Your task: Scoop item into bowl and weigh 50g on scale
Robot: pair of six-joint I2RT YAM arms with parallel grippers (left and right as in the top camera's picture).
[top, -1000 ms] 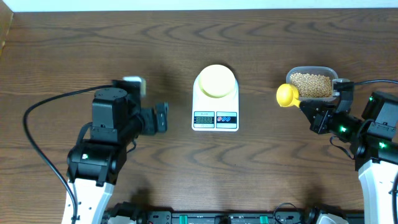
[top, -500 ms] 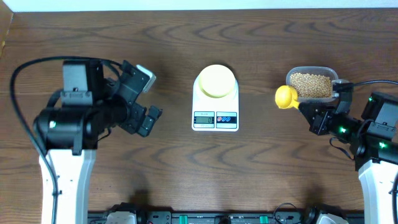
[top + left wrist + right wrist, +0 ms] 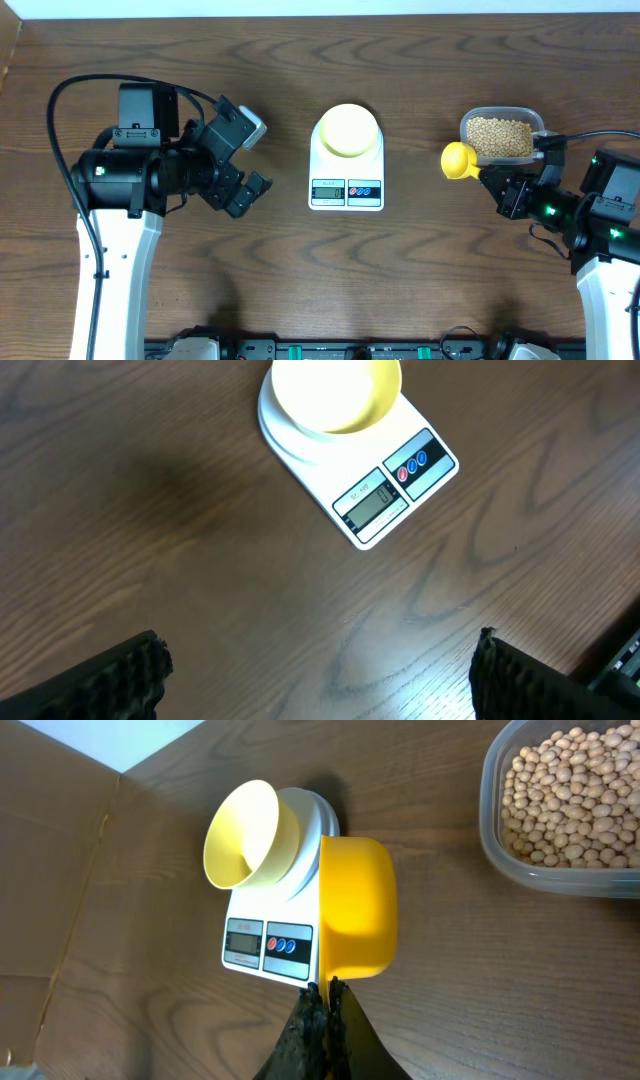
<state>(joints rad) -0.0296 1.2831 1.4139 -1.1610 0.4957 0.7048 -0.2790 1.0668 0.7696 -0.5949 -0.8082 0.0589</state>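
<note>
A: Which way does the white flat kitchen scale [image 3: 346, 172] lie?
B: Lengthwise, display end toward my arms, small pale-yellow plastic bowl [image 3: 347, 130] on its far end. My left hand [image 3: 247, 160] is spread; my right hand [image 3: 322, 1005] pinches the bright yellow plastic scoop [image 3: 357, 910] beside the round beige beans [image 3: 500, 137].

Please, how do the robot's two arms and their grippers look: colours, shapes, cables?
The left arm and right arm each have a white lower link and black blocky joints with small green lights. A black cable loops from the left arm. The left gripper and right gripper are black; the fingers have a bumpy surface.
</note>
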